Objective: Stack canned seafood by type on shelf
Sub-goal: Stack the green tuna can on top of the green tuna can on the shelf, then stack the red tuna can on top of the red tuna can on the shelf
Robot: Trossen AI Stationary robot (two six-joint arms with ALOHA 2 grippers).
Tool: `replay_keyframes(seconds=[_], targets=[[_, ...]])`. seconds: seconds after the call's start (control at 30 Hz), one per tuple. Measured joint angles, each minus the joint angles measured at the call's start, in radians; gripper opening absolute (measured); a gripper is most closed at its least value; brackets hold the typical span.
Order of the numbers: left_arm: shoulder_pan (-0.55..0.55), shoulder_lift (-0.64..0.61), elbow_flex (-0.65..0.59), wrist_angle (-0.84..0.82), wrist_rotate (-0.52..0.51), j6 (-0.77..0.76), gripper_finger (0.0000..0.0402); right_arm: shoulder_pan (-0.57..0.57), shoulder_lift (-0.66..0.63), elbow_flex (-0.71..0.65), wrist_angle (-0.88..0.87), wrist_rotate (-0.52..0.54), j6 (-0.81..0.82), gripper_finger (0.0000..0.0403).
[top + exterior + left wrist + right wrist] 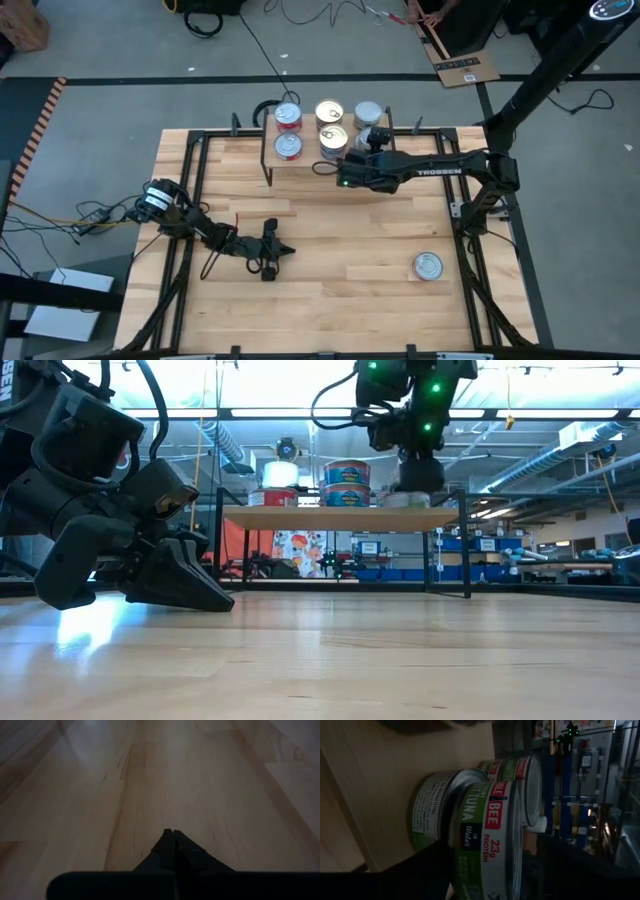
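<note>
The shelf (308, 157) stands at the table's far edge on black legs. On it are two red-sided tins (288, 146), two gold-topped stacks (333, 138) with blue-green labels (347, 482), and two silver-topped tins (367, 113). One more tin (428, 266) sits alone on the tabletop near the right. My right gripper (372, 138) hovers over the shelf's right end, just above a low tin (405, 500); whether it touches that tin is hidden. Its wrist view shows the green-labelled stacks (490, 835) close by. My left gripper (288, 250) lies shut at the table's middle-left. My left gripper lies on the bare tabletop with its shut fingertips (218, 603), slanting down from the table's left. It holds nothing.
Black frame rails (196, 190) run along the table's left and right sides. Bare wood (350, 230) lies between the shelf and the near edge. Cables and a cardboard box (462, 68) lie on the floor beyond the table.
</note>
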Motion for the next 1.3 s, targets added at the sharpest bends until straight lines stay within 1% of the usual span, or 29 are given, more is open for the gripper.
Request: replay_keyframes(seconds=[0.17,0.33,0.57,0.73,0.87,1.07,1.3], targets=[[0.0,0.0,0.0,0.0,0.0,0.0,0.0001,0.0,-0.005,0.0,0.07,-0.009,-0.033,0.0295],[0.0,0.0,0.0,0.0,0.0,0.0,0.0001,-0.003,-0.005,0.0,0.109,-0.018,-0.049,0.0299],[0.0,0.0,0.0,0.0,0.0,0.0,0.0001,-0.022,-0.005,0.0,0.153,-0.047,-0.054,0.029],[0.0,0.0,0.0,0.0,0.0,0.0,0.0001,-0.042,-0.01,0.0,0.177,-0.071,-0.006,0.0284],[0.0,0.0,0.0,0.0,0.0,0.0,0.0001,-0.046,-0.02,0.004,0.189,-0.102,0.016,0.0285],[0.0,0.0,0.0,0.0,0.0,0.0,0.0001,-0.045,-0.035,0.029,0.244,-0.104,0.017,0.0289],[0.0,0.0,0.0,-0.001,0.0,-0.003,0.0001,-0.068,-0.04,0.029,0.284,-0.158,0.022,0.0286]])
